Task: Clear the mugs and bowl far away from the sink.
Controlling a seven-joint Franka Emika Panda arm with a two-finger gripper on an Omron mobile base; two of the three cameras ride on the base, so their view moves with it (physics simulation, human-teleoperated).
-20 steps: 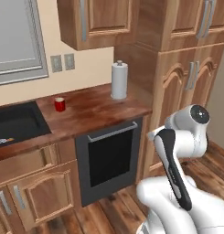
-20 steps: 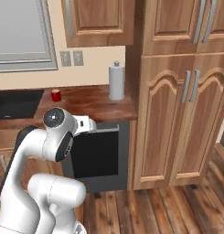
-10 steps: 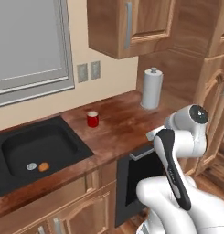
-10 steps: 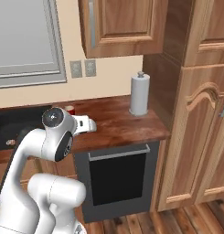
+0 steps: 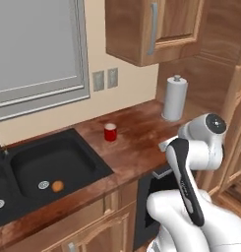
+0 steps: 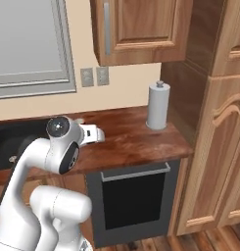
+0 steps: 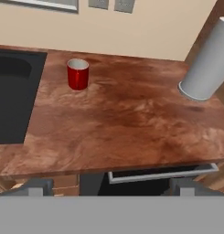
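**Facing a red mug on the counter with our jaws spread wide**

Looking across the wooden counter, we see the largest things first: upper wall cabinets hang above it, and a tall wooden cabinet closes off its right end; a grey window sits on the wall over the sink, whose matte black basins are set into the counter's left part; below the counter's right part is a dark oven door with a silver handle. Our white arm rises in front of the counter edge; the gripper hangs off the counter's front edge with its two tips far apart, jaws open and holding nothing. A white paper towel roll stands upright at the back right of the counter, well apart from the sink. The red mug stands upright on the bare wood just beside the sink's right edge, near the back wall, its pale inside showing. Two grey wall outlets sit on the wall above the mug; a small orange ball lies in the right basin beside a round silver drain.
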